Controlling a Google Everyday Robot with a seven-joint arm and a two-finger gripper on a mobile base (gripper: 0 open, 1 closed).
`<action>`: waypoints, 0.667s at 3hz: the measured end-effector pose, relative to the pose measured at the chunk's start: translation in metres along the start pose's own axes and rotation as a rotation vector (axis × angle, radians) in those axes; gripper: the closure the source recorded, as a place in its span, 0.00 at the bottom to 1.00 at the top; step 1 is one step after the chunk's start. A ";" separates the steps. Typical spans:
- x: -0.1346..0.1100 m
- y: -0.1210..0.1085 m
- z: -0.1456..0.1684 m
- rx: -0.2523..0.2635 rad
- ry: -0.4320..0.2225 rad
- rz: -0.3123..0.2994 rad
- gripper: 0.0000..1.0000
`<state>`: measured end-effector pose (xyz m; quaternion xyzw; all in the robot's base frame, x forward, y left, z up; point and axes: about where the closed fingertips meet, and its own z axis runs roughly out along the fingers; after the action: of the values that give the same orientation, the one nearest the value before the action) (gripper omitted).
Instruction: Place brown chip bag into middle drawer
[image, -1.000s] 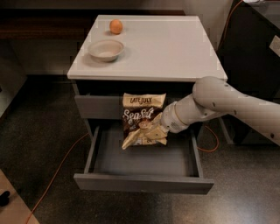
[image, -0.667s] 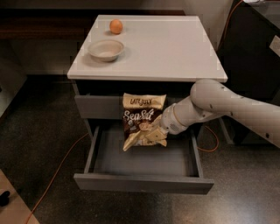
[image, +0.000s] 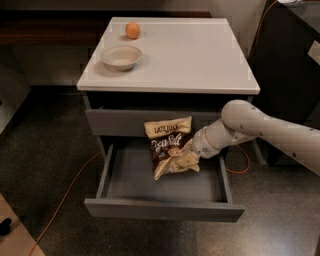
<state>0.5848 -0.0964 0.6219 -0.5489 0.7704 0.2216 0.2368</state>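
The brown chip bag (image: 167, 144), dark brown with white lettering and tan ends, hangs upright over the open middle drawer (image: 160, 210). My gripper (image: 187, 159) comes in from the right on a white arm and is shut on the bag's lower right part. The bag's lower end sits over the drawer's back half; I cannot tell whether it touches the drawer floor. The drawer is pulled fully out below a closed grey drawer front (image: 115, 122). The drawer inside shows nothing else.
A white bowl (image: 121, 56) and an orange (image: 132, 30) sit at the back left of the white cabinet top (image: 195, 55). An orange cable (image: 65, 197) runs on the dark floor at the left. A dark cabinet stands at the right.
The gripper and the bag have moved a little down and to the right, closer into the open drawer. The drawer has not moved.
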 end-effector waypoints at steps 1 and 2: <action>0.029 -0.004 0.019 -0.056 0.035 0.040 1.00; 0.058 -0.014 0.045 -0.101 0.074 0.080 0.98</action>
<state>0.5871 -0.1166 0.5504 -0.5366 0.7879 0.2491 0.1711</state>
